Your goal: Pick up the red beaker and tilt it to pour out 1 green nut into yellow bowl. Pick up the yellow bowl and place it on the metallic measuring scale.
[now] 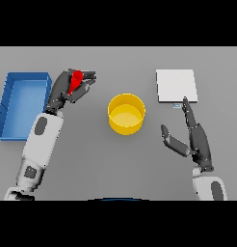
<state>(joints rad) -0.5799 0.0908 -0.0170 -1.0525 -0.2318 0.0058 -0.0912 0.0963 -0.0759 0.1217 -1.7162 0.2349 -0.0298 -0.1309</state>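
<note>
Two hands: I see both over the counter (115,159).
Left hand (67,89): fingers wrapped round the red beaker (77,79), beside the blue bin (9,103).
Right hand (195,137): fingers straight, fingertip at the scale (176,86).
Bowl (126,113): yellow, between hands.
Writing: none I can read.

The grey table (115,164) carries three things set in a row across its far half. A blue tray (9,103) with raised walls lies at the left edge, its long side running away from the robot. A yellow bowl (126,114) stands upright near the middle, well apart from the tray. To the right of the bowl, and a little farther back, lies the flat, square metallic measuring scale (176,85), with a small display at its near edge
</note>
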